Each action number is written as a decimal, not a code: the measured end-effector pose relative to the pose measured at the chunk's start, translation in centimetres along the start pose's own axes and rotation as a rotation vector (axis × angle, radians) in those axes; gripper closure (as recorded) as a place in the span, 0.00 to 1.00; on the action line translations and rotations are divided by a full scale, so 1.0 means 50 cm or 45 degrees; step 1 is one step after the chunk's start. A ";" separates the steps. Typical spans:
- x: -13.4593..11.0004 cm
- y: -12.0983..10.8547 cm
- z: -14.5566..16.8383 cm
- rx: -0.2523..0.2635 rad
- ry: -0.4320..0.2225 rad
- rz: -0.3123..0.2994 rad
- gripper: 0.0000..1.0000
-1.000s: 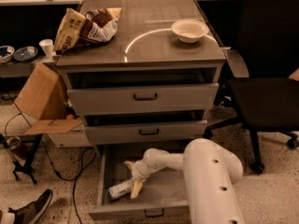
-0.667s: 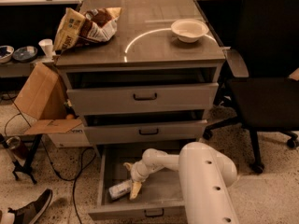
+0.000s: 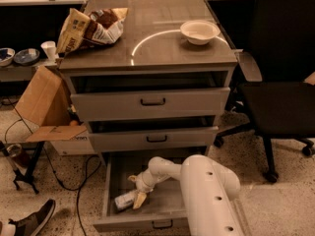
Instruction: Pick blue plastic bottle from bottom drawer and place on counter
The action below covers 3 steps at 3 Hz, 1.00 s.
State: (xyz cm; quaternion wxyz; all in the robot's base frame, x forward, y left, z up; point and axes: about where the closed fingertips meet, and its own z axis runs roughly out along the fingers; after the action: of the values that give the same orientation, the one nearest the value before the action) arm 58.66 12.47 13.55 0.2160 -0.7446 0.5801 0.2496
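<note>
- Reaching into the open grey metal bottom drawer, the tool sits released, fingers spread.
- Small translucent blue plastic bottle lies just beside it, at 7 o'clock.

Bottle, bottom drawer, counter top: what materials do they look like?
Blue plastic bottle, beside the gripper in the drawer: pale translucent body, likely plastic. Bottom drawer: matte grey, thin flat walls, probably painted sheet metal. Counter: glossy grey-brown, mirrors a light arc; laminate or coated, unclear.
</note>
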 end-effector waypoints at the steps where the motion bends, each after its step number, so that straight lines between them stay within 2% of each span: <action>1: 0.012 0.002 0.007 -0.007 -0.015 0.023 0.40; 3: 0.030 0.003 -0.026 -0.005 -0.053 0.042 0.86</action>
State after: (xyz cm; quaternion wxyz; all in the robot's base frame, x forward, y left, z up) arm 58.97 10.50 13.62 0.2225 -0.7301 0.5871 0.2696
